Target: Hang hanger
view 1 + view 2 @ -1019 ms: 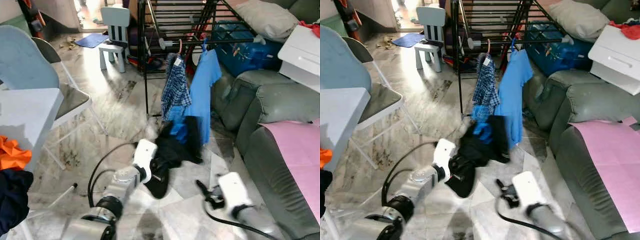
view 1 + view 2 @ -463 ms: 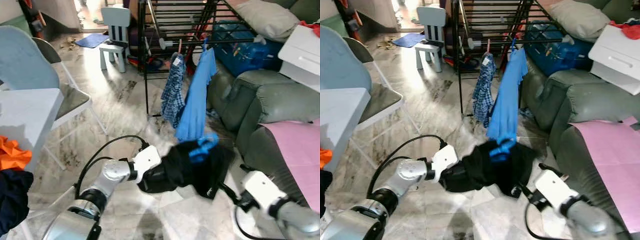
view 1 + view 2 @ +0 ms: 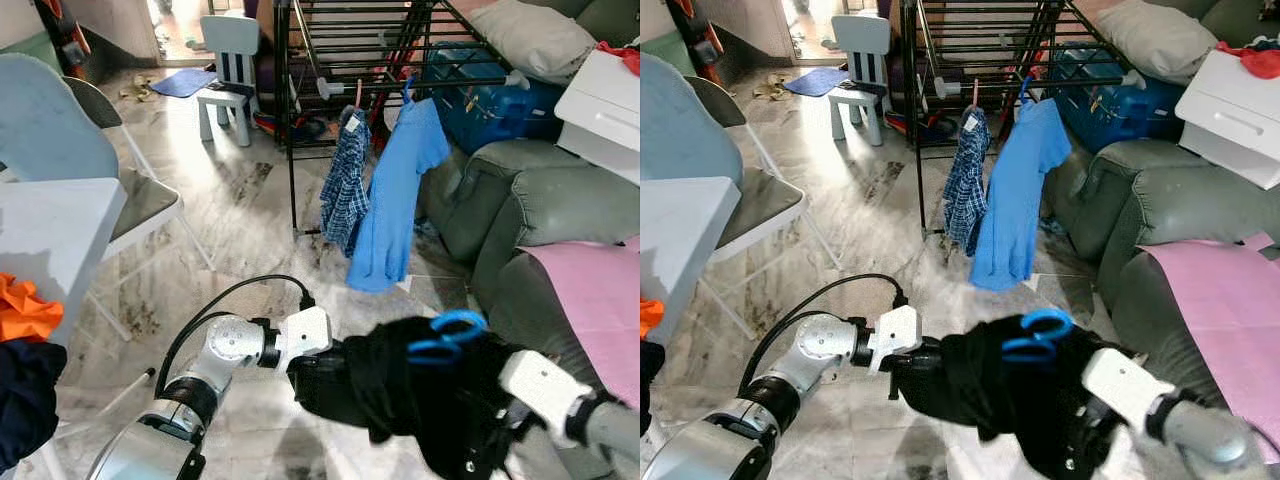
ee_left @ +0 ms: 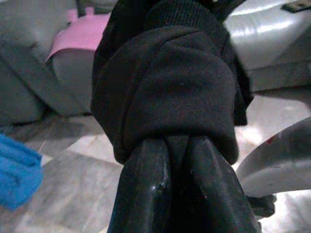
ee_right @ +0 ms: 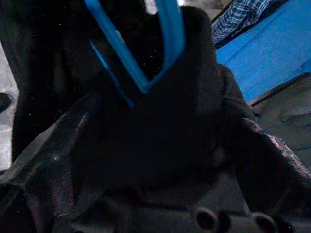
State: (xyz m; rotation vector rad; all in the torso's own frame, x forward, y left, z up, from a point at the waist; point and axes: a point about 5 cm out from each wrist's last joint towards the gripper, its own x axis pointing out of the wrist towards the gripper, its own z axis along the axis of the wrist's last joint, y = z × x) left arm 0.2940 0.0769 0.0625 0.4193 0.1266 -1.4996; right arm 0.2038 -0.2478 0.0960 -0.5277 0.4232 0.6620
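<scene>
Black garment (image 3: 430,385) with blue hanger (image 3: 445,335) lifted off floor; seemingly nearer sofa (image 3: 540,290)

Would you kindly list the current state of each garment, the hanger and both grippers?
Black garment: bunched up, held off the floor between both arms.
Blue hanger: hook sticking out of the black garment, not yet on the rack.
Blue shirt: hanging on the rack.
Plaid shirt: hanging beside it.
Left gripper: shut on black cloth.
Right gripper: buried in the garment.
</scene>
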